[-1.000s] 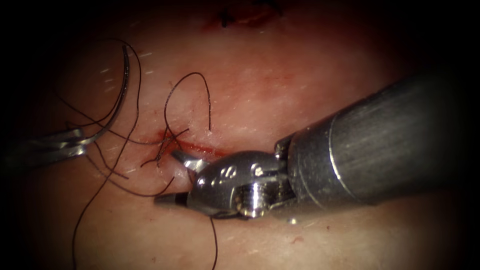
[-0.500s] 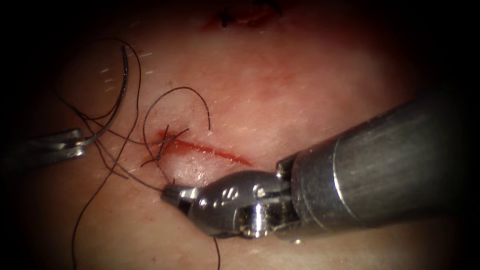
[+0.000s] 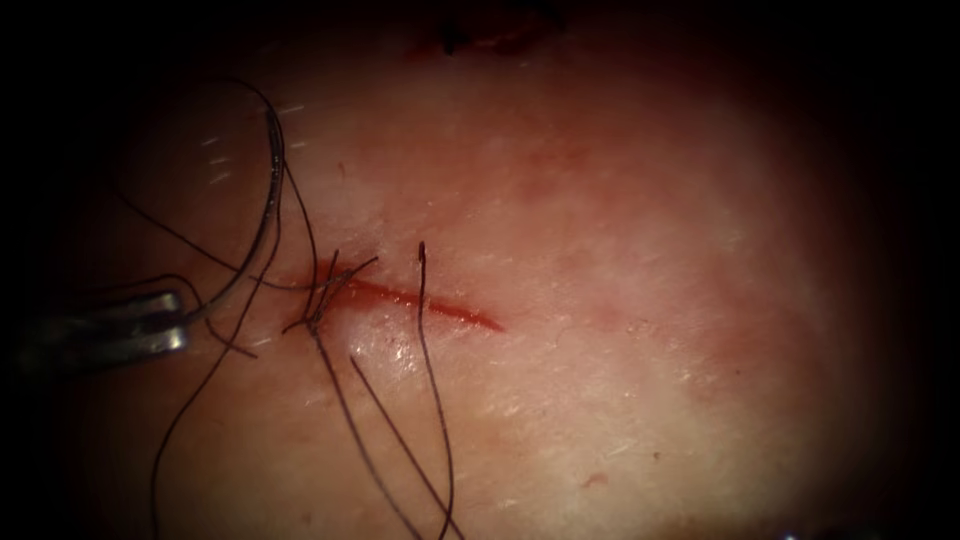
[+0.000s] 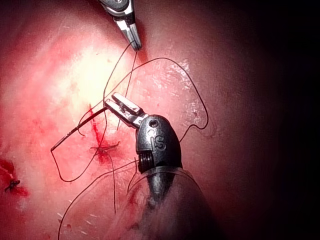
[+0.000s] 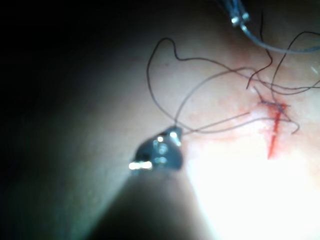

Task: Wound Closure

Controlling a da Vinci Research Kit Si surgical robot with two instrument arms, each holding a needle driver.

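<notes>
Across the cut on the tissue, toward its left end, sits a knot w/ short thread tails; red fluid lines the cut. Needle lies free of the tissue, left of the cut, curving up toward the tissue's top-left corner; left tool has its jaws clamped on the needle near its lower end, away from the thread end of the curve. Thread runs from the knot area down to the tissue's lower edge in several taut-ish strands. Right wrist view: right tool has jaws closed on the thread, well away from the cut; left wrist view also shows it pinching thread. Judgement: w/ thread under pull, tension should be kept even and in line w/ the cut so the knot isn't dragged off or the edges torn; needle best kept parked clear of the strands. Vs 0.5 s ago: right tool has left the endoscope view toward the lower edge, the loose loop above the cut is gone, strands now straighter; needle and left tool shifted slightly right.
</notes>
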